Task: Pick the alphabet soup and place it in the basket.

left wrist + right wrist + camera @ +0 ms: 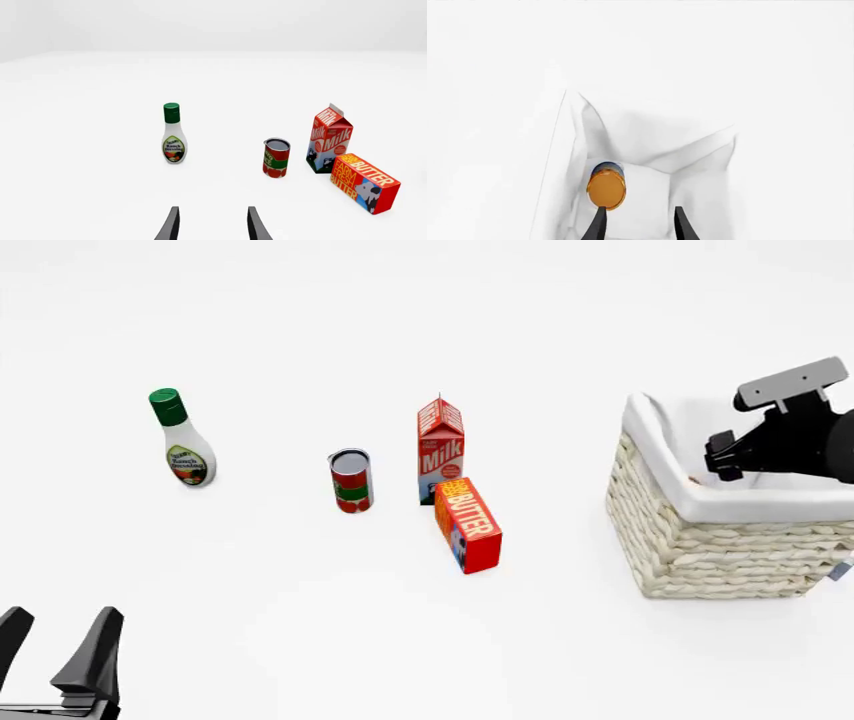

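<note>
The alphabet soup (606, 187) lies on its side inside the basket (721, 540), its orange end facing the right wrist camera and a little blue label showing behind. The basket's white cloth lining (647, 130) surrounds it. My right gripper (639, 225) is open just above the can, with the can below and beside one finger, not held. In the front view the right gripper (725, 462) hangs over the basket's opening and the can is hidden by the rim. My left gripper (54, 650) is open and empty at the near left; it also shows in the left wrist view (212, 227).
On the table stand a ranch dressing bottle (183, 440), a red-and-green can (351, 481), a milk carton (441, 450) and a butter box (469, 525) lying in front of the carton. The left wrist view shows them too.
</note>
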Motion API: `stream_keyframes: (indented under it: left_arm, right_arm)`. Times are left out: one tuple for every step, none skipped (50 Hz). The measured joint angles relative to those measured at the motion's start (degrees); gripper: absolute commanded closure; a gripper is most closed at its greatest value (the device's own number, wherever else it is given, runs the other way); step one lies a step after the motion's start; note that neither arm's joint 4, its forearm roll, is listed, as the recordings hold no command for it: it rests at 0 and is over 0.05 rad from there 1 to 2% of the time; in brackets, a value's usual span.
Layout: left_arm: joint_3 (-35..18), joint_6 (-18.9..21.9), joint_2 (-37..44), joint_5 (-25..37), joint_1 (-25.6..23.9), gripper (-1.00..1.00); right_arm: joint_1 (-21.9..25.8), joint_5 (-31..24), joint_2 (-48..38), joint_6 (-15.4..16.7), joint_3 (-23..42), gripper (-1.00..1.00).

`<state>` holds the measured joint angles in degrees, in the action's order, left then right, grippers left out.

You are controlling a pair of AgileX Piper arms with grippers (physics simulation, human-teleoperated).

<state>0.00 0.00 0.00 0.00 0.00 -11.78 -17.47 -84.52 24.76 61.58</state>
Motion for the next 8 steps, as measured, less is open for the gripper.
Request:
stream_keyframes:
  left_arm:
    - [0.0,0.0,0.0,0.0,0.0,-1.00]
    - [0.0,0.0,0.0,0.0,0.0,-1.00]
    - [0.0,0.0,0.0,0.0,0.0,-1.00]
    - [0.0,0.0,0.0,0.0,0.0,-1.00]
    - [0.0,0.0,0.0,0.0,0.0,-1.00]
    - [0.0,0.0,0.0,0.0,0.0,-1.00]
    - [0.0,0.0,0.0,0.0,0.0,-1.00]
    - [0.0,0.0,0.0,0.0,0.0,-1.00]
  right_arm:
    - [0.0,0.0,0.0,0.0,0.0,-1.00]
    - [0.0,0.0,0.1,0.0,0.0,-1.00]
    - [0.0,0.0,0.1,0.0,0.0,-1.00]
    - [0.0,0.0,0.2,0.0,0.1,-1.00]
    - [0.0,-0.1,0.2,0.1,0.1,-1.00]
    - [0.0,-0.1,0.3,0.1,0.1,-1.00]
    - [0.0,-0.1,0.3,0.1,0.1,-1.00]
    - [0.0,-0.2,0.4,0.1,0.1,-1.00]
